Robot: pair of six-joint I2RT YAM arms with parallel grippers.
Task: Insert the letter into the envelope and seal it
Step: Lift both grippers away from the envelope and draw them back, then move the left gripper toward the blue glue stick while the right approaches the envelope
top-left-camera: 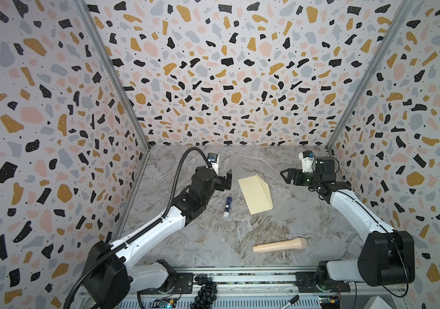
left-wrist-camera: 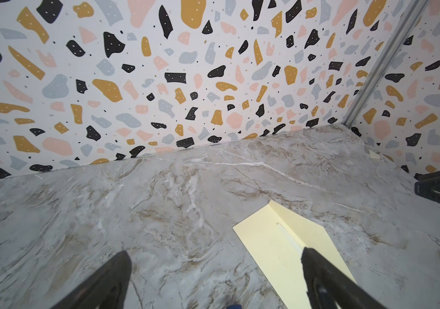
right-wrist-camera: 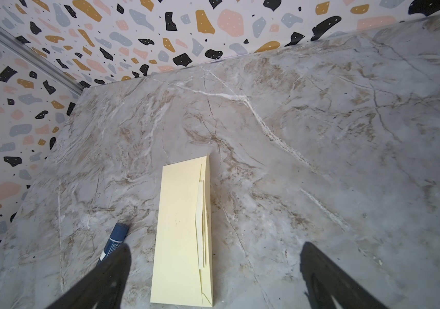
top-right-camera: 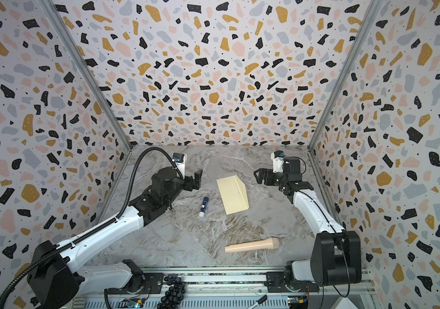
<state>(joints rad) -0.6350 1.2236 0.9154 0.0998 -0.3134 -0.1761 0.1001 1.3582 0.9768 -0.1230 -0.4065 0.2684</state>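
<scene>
Count from both top views: one envelope (top-left-camera: 255, 194) mid-frame, one blue-capped glue stick (top-left-camera: 227, 206) just left of it, one beige handle (top-left-camera: 280, 245) lower right of centre, one bunch of black beads (top-left-camera: 205, 289) and one black marker (top-left-camera: 293, 298) along the bottom edge. Two grippers, one per side: left gripper (top-left-camera: 225, 179) left of the envelope, right gripper (top-left-camera: 284, 176) to its right. One letter (right-wrist-camera: 202, 227), seen in both wrist views as folded edges tucked at the envelope's mouth; the same single envelope and glue stick show there too.
</scene>
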